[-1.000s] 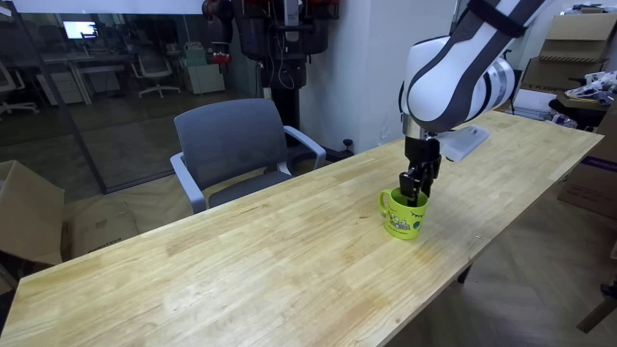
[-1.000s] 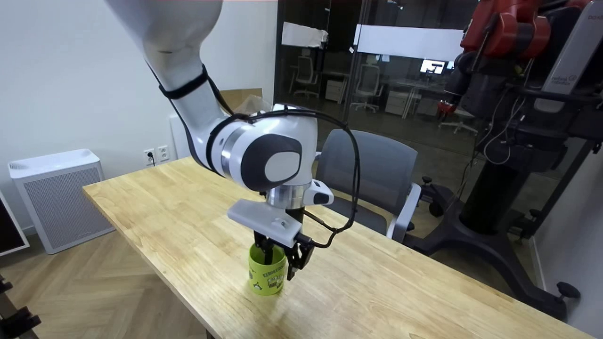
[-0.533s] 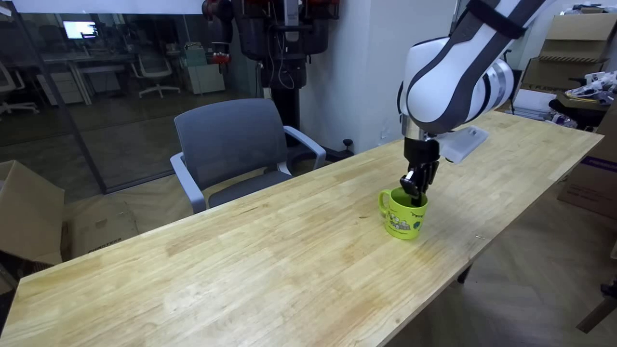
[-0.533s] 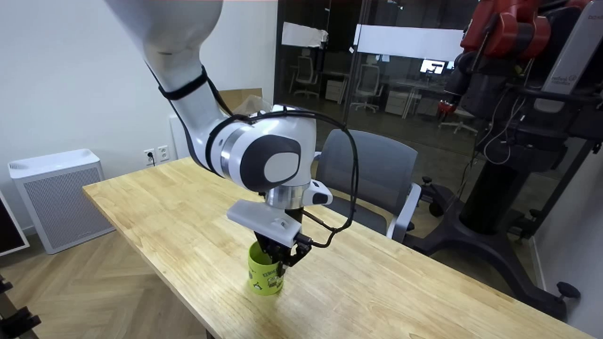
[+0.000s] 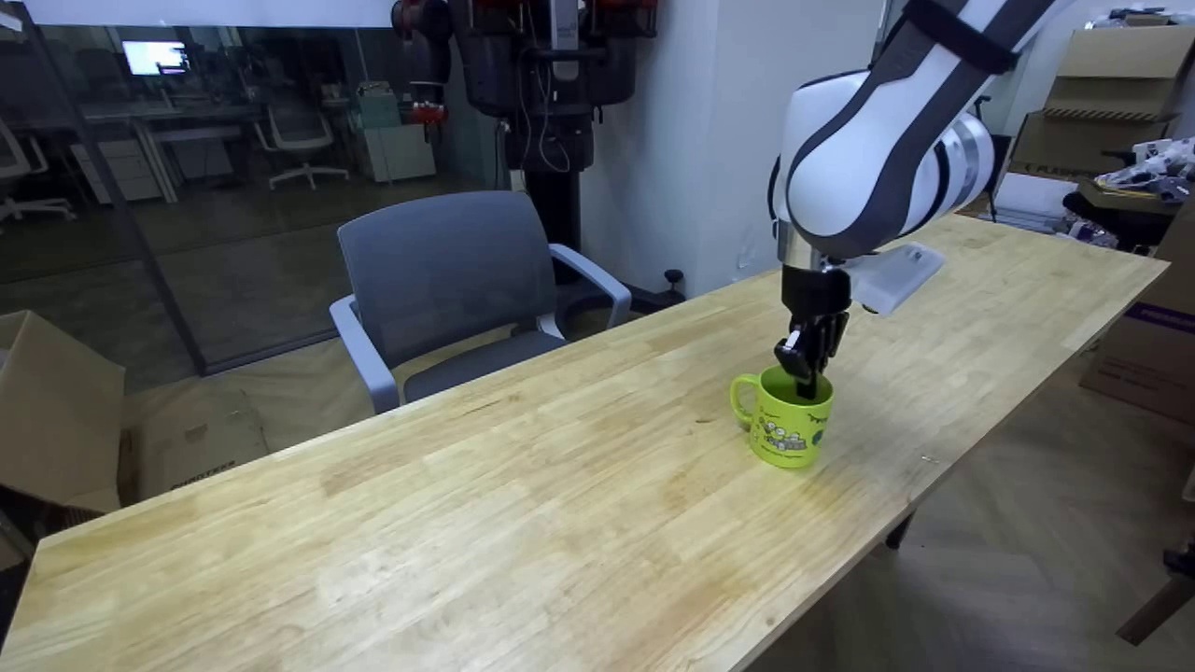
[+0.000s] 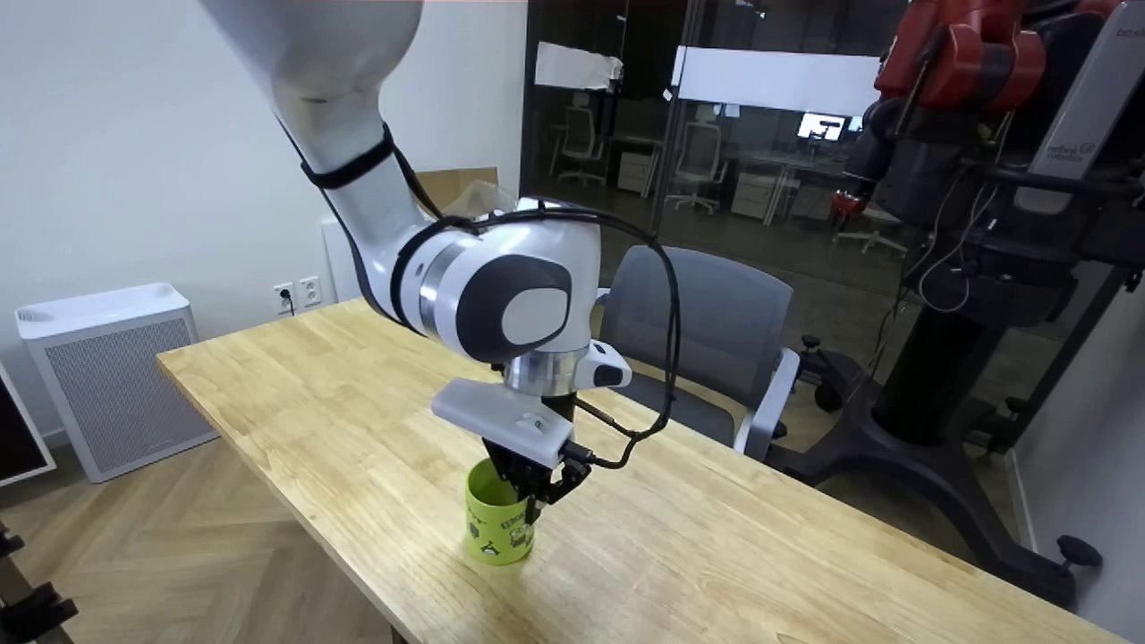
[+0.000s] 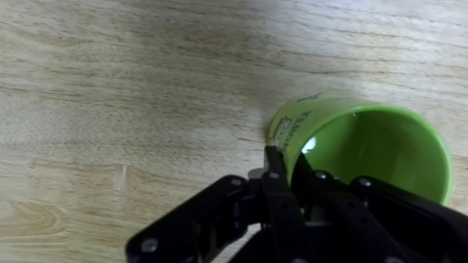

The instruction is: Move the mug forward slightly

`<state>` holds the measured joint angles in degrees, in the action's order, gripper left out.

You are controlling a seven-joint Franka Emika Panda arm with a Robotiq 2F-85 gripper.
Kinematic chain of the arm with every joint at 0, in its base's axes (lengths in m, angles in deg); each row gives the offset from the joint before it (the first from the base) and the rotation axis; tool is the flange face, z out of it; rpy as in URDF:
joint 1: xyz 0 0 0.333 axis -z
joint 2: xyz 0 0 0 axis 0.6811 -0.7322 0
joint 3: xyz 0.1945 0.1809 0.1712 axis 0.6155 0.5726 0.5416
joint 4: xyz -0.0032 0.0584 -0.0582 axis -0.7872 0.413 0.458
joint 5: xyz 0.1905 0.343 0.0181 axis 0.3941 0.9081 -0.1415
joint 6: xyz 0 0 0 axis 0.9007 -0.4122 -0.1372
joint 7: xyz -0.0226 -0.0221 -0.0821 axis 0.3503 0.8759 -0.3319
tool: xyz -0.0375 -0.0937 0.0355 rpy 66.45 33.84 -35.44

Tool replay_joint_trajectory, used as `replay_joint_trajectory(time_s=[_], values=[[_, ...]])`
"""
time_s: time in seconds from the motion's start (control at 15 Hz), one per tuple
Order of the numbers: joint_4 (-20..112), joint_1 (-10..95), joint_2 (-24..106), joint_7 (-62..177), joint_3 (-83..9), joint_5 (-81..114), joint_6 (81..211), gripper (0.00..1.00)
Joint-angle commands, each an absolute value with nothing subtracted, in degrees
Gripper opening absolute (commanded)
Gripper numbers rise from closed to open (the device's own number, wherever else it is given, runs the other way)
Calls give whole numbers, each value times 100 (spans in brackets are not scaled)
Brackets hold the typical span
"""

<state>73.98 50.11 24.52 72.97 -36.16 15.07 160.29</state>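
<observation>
One lime-green mug [image 5: 786,434] has one handle [image 5: 734,399]. One Franka Panda arm [image 5: 878,159] carries one Robotiq gripper [image 7: 287,157] with two fingers [image 7: 275,164]. There is one wooden table [image 5: 467,523], one grey mesh armchair [image 5: 448,280], one Rethink Robotics robot [image 6: 1011,277], one white air purifier [image 6: 121,385], two wall sockets [image 6: 309,292] and one plug [image 6: 285,293]. At least three cardboard boxes [image 5: 56,411] show, at least two more office chairs [image 6: 700,152], and at least one lit monitor [image 5: 154,58].

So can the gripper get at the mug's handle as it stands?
Probably not without letting go: the gripper looks closed on the mug, one finger outside its wall, one inside. In an exterior view, the handle sticks out clear of the grip.
</observation>
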Motion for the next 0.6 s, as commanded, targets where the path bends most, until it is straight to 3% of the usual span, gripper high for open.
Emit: replay_joint_trajectory(time_s=[0.0, 0.53], values=[[7230, 5132, 2409, 7058, -3495, 1891, 15993, 2], [6023, 5305, 1833, 5967, -3806, 2842, 15659, 2]])
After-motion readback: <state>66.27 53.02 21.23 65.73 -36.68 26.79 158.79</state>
